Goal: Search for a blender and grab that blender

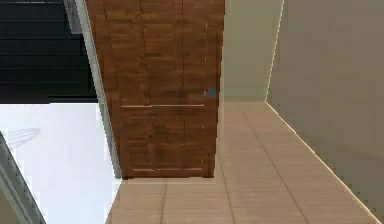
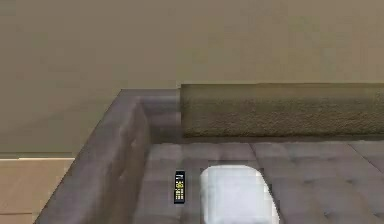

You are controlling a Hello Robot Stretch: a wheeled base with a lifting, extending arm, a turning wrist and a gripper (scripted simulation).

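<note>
- In the forward view, a brown wooden door (image 1: pixel 165 90) is standing straight ahead and is taking up the middle of the picture from the top edge down to the floor.
- A thin pale line is running across the door at about mid-height, and a small bluish handle (image 1: pixel 212 93) is sitting at its right edge.
- A grey frame strip (image 1: pixel 97 95) is running down the door's left side; left of it, a dark slatted panel (image 1: pixel 38 45) is showing above a bright white surface (image 1: pixel 50 150).
- A tan tiled floor (image 1: pixel 255 170) is stretching from the foot of the door toward the camera, and a beige wall (image 1: pixel 330 80) is closing in the right side.
- In the arm side view, a grey tufted sofa (image 2: pixel 115 150) is standing against a plain beige wall (image 2: pixel 190 40), with an olive-brown back cushion (image 2: pixel 280 110) lying along its rear.
- A dark remote control (image 2: pixel 180 186) is lying on the seat, just beside a white pillow (image 2: pixel 238 195) to its right.
- A patch of tan floor (image 2: pixel 30 185) is showing left of the sofa's armrest.
- I cannot tell the state of the fingers.
- I cannot tell where the blender is standing.
</note>
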